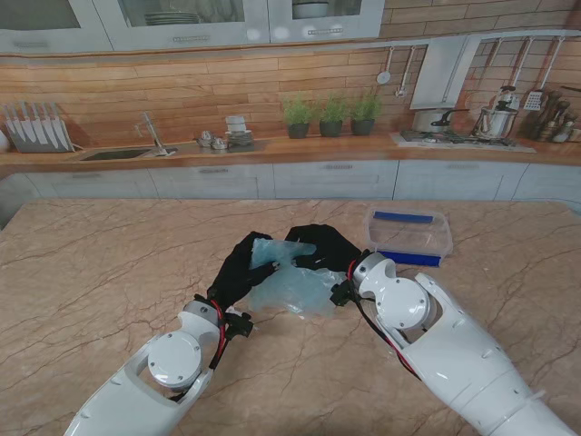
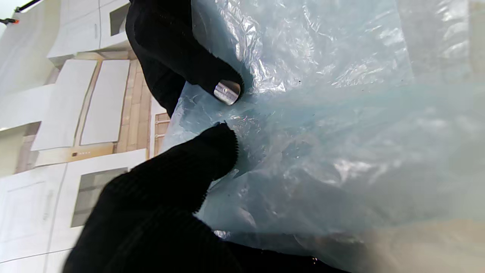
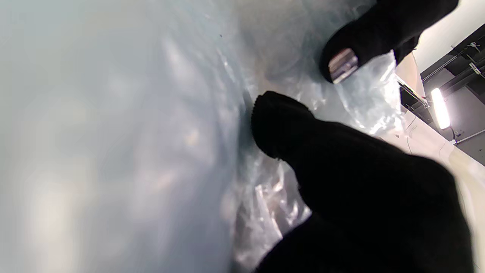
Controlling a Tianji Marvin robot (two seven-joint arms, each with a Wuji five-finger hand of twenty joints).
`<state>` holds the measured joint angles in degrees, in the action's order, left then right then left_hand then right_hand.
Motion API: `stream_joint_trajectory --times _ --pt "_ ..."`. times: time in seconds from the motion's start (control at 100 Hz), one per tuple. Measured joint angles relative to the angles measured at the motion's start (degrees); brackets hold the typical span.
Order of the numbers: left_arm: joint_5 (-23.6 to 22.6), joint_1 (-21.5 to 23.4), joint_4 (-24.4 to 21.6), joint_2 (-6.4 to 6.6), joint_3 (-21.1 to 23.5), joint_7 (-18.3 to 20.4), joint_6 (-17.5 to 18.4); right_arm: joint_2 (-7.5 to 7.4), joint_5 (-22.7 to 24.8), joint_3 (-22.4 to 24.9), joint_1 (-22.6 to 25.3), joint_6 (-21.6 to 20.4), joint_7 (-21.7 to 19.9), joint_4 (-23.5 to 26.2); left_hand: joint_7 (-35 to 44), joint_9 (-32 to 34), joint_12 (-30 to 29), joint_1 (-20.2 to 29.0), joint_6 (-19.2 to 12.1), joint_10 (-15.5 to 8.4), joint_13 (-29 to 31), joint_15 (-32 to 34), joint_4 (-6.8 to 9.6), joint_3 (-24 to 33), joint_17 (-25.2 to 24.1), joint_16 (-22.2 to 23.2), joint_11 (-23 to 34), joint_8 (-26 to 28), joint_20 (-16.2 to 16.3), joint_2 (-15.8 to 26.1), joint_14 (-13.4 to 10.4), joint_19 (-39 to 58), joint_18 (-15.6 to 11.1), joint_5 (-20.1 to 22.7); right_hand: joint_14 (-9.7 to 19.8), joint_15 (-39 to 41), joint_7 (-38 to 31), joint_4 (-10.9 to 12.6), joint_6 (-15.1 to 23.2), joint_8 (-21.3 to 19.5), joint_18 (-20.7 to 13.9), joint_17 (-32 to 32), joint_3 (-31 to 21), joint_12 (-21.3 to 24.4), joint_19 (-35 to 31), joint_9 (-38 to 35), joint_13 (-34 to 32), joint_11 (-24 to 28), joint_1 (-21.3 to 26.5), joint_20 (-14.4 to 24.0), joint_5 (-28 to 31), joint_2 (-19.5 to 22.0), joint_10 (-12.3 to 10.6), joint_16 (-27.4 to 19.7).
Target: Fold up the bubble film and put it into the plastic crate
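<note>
Stand view, you see: L hand [image 1: 238, 269] & R hand [image 1: 324, 247] both pinching the bubble film [image 1: 289, 280], bunched up between them at table [image 1: 82, 272] centre. Plastic crate [image 1: 408, 235] sits just right, farther off.

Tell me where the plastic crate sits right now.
In the stand view the plastic crate stands on the table's right side, just right of and slightly beyond the right hand, which holds the bubble film.
</note>
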<state>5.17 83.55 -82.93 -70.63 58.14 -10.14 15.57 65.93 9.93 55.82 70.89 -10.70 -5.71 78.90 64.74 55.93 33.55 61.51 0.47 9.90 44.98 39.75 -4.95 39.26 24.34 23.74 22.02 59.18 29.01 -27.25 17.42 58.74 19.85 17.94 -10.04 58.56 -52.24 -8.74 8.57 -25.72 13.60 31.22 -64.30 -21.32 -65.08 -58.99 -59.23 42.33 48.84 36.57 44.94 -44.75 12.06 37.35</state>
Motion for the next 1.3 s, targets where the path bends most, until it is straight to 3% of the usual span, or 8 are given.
stream_joint_trajectory --times 0.06,0.2,0.29,0.53,0.61,0.9,1.07,1.3 --pt "0.55 0.36 -0.99 0.0 0.34 1.27 -2.45 0.04 -0.05 0.09 0.0 0.14 -0.01 0.0 -5.76 -0.03 2.77 1.75 0.33 0.31 3.17 2.85 -0.23 -0.25 5.86 0.88 0.03 -4.29 -0.08 0.01 0.03 2.85 1.03 0.01 -0.02 0.0 0.48 0.01 -0.1 0.27 0.0 -0.14 0.13 0.0 0.02 0.03 0.29 -0.08 0.0 0.03 0.0 0.03 0.03 0.05" --pt "0.25 0.61 -1.91 0.01 0.52 1.65 -4.99 -0.02 0.09 0.83 0.19 0.3 -0.56 0.28 -24.38 -2.06 4.41 3.65 7.58 1.71 4.05 5.37 -0.4 -0.93 12.53 7.75 0.17 -30.02 -2.67 1.15 0.03 10.89 1.32 3.18 -0.09 -0.62 1.12 -0.63 -3.31 0.71 0.0 -0.63 1.19 0.0 0.6 0.64 0.54 -0.2 0.0 0.11 -0.27 0.61 0.27 0.06" --pt "-0.03 0.61 -2.09 0.05 0.51 2.09 -5.5 -0.27 0.34 1.06 0.31 0.21 -1.2 0.95 -26.98 -2.1 5.32 3.66 9.74 2.4 4.05 6.6 -0.4 -0.93 12.54 11.13 0.75 -33.92 -2.7 1.14 0.04 13.09 1.32 6.73 -0.12 -1.17 1.14 -0.63 -2.38 0.73 0.0 -0.65 1.21 0.0 0.68 0.64 0.54 -0.2 0.0 0.65 -0.27 0.61 0.28 0.06" --pt "-0.51 0.67 -2.51 0.09 0.43 1.36 -6.89 -1.32 1.13 2.24 0.59 0.09 -5.77 3.16 -12.85 -3.06 15.48 5.68 6.81 2.42 3.94 11.78 -0.47 -0.86 10.96 21.67 2.53 -18.97 11.67 1.66 1.14 17.9 1.33 12.36 -0.16 -9.32 3.17 0.34 -1.5 1.93 0.04 -3.82 9.6 0.65 4.56 8.11 6.4 -2.84 -4.93 1.44 -5.79 6.04 1.13 0.01" --pt "-0.23 1.23 -3.28 -0.16 0.91 -0.12 -7.69 -1.53 3.47 3.22 0.88 0.1 -5.73 4.07 -9.96 -3.63 17.56 6.31 5.73 2.42 3.28 12.8 -0.56 -0.88 10.56 23.36 2.6 -15.4 14.83 2.15 1.82 18.81 1.32 12.38 -0.18 -14.72 9.86 3.76 -2.13 0.59 0.07 -6.38 14.1 0.86 7.56 13.21 10.8 -4.9 -9.15 2.39 -9.32 8.17 1.18 -1.05" --pt "3.33 3.39 -5.58 -0.25 4.06 1.21 -8.28 -2.27 13.43 10.63 2.28 1.77 -5.1 7.87 -9.87 -5.7 18.3 7.13 5.48 2.42 0.99 11.9 -0.59 -0.88 7.45 25.19 3.34 -13.25 15.82 2.77 2.08 18.17 1.28 12.16 -0.1 -31.99 17.14 5.67 -2.19 -3.55 0.24 -13.6 20.08 2.75 21.44 21.98 20.41 -10.88 -15.71 1.5 -15.9 8.22 1.0 -8.1" --pt "6.87 4.55 -6.9 -0.3 5.75 0.98 -8.15 -3.45 28.92 14.07 1.47 0.94 -5.07 7.44 -9.9 -7.53 18.07 7.26 5.48 2.42 0.24 11.01 -0.63 -0.93 5.24 26.99 4.1 -12.6 17.13 3.83 2.12 17.54 1.1 10.95 1.57 -38.16 18.17 5.68 -2.19 -3.6 -0.04 -15.32 21.07 2.95 26.94 24.97 24.18 -11.98 -17.79 0.79 -19.66 8.22 -0.04 -11.04" --pt "9.09 6.47 -9.22 -0.36 7.79 -0.27 -7.4 -6.1 39.96 16.46 -0.72 -2.34 -9.44 2.92 -10.56 -11.65 16.77 7.8 5.48 2.42 -2.16 8.82 -0.65 1.57 3.01 30.02 5.5 -12.6 18.82 4.11 2.24 17.34 0.33 8.31 2.85 -40.08 18.02 5.68 -4.36 -3.86 -1.57 -17.06 21.24 3.05 30.48 29.28 26.66 -12.33 -18.29 0.77 -27.55 8.22 -1.26 -12.06"
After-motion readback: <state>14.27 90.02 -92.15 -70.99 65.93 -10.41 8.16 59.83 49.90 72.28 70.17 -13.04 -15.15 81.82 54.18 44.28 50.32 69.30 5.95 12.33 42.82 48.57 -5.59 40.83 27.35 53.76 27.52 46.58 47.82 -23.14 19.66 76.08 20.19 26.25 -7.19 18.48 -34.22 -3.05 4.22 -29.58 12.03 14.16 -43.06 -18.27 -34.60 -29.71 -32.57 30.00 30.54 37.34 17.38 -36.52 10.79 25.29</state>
